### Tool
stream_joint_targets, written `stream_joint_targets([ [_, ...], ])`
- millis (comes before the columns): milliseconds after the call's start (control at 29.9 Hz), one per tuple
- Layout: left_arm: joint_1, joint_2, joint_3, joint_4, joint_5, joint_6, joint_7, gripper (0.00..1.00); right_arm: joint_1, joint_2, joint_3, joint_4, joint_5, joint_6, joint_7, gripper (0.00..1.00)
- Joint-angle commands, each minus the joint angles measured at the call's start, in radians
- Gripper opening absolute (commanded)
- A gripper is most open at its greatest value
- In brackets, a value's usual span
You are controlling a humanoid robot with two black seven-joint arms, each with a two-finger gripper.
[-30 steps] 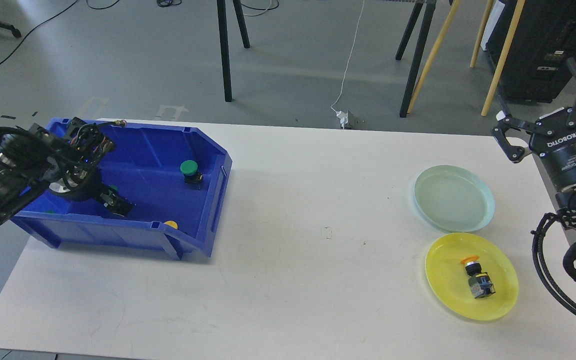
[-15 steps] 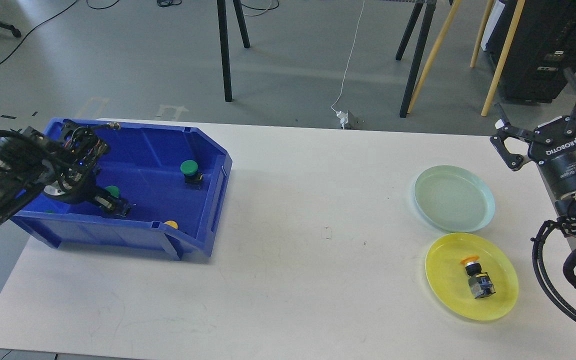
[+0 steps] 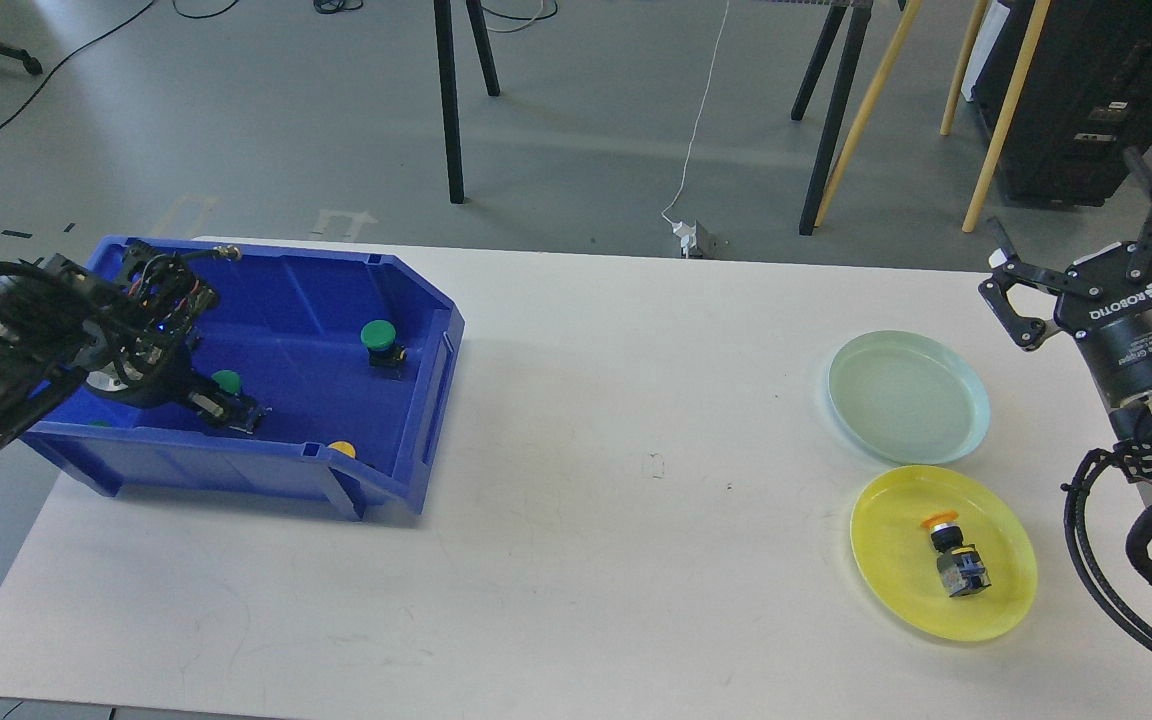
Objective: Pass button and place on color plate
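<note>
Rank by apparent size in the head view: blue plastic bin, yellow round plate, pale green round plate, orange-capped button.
1. Blue plastic bin.
2. Yellow round plate.
3. Pale green round plate.
4. Orange-capped button, smallest.

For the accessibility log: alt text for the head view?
Left claw reaches into a blue bin beside a green button; its grip is unclear. Right claw hangs open near an empty pale green plate and a yellow plate holding an orange-capped button.

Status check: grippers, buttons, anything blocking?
Left gripper down in blue bin, at a green button; grip unclear. Right gripper open, empty, beside green plate. Yellow plate holds one button. Table between clear.
</note>
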Motion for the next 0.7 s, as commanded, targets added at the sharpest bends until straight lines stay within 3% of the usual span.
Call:
stream_joint_targets([
  [0,-0.011,0.000,-0.006,-0.010,0.000,-0.003,0.000,0.03,-0.002,0.001,0.000,0.000,0.000,0.000,0.001,1.00],
  [134,-0.055,0.038,-0.008,-0.061,0.000,-0.015,0.000,0.03,-0.002,0.001,0.000,0.002,0.000,0.000,0.001,1.00],
  [334,-0.158,0.195,-0.060,-0.294,-0.038,-0.018,0.000,0.03,-0.002,0.001,0.001,0.000,-0.005,0.000,0.001,1.00],
  [668,-0.198,0.371,-0.391,-0.646,-0.239,-0.018,0.000,0.04,-0.002,0.001,-0.006,-0.006,-0.054,0.000,0.001,1.00],
])
